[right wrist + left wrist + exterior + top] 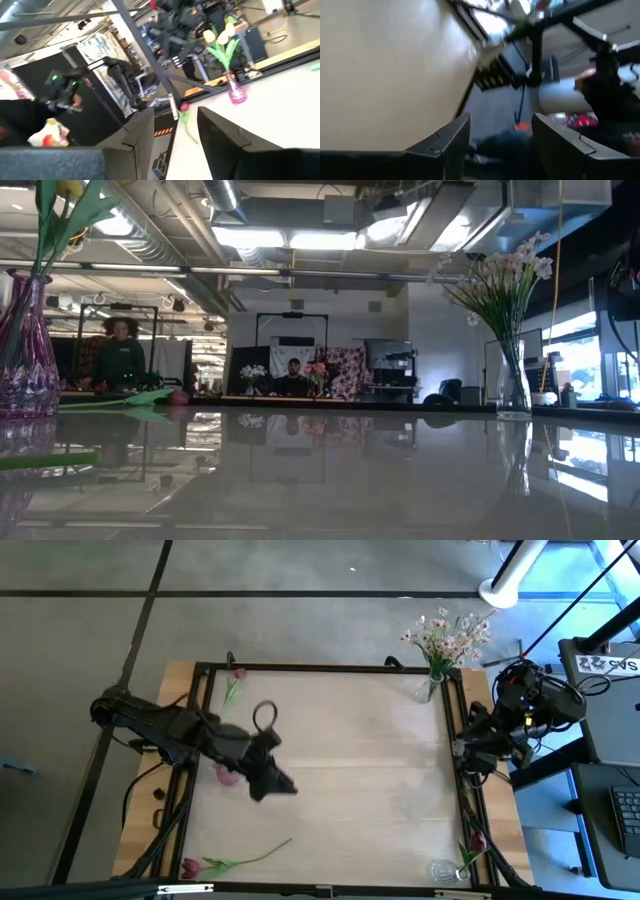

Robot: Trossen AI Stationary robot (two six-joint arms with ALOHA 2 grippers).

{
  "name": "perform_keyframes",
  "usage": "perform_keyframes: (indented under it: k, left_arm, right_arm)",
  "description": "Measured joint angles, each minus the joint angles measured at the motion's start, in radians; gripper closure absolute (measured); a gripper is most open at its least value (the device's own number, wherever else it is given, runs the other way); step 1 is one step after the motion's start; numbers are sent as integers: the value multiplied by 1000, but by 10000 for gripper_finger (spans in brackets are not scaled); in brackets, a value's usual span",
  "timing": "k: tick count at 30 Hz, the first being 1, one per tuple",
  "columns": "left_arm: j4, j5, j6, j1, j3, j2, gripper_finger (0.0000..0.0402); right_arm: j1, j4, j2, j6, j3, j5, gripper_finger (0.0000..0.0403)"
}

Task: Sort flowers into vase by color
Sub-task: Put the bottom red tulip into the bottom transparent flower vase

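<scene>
Flowers sit partly sorted around the tabletop [340, 770]. The left tool [280, 783] hovers over the tabletop's left half, its two fingers [447, 142] spread about halfway with nothing between them. The right tool [172, 145] is drawn back at the tabletop's right edge, its fingers parted about halfway and empty.

A clear vase [428, 690] at the tabletop's far right corner holds the spray of white-pink blossoms [447, 635]. A pink vase [236, 92] near the left edge carries yellow tulips [218, 35] (the left arm covers most of it from above). A second clear vase [445, 870] stands at the near right corner, with a dark red tulip [476, 842] beside it.

The high view shows a loose dark red tulip [190, 866] lying at the near left corner and another tulip [238, 673] at the far left corner. The low view alone shows two people in the room behind.
</scene>
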Motion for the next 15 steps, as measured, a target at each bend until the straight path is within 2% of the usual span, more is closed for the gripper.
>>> perform_keyframes:
  k: [5,11,15]
  left_arm:
    - [-61,4,-154,-131,0,50,193]
    - [-104,-56,-363,-271,0,109,187]
    - [-200,-7,-531,-331,0,167,187]
  right_arm:
    - [0,0,0,0,0,48,251]
    - [0,0,0,-1,0,101,251]
    - [0,-1,0,0,0,154,251]
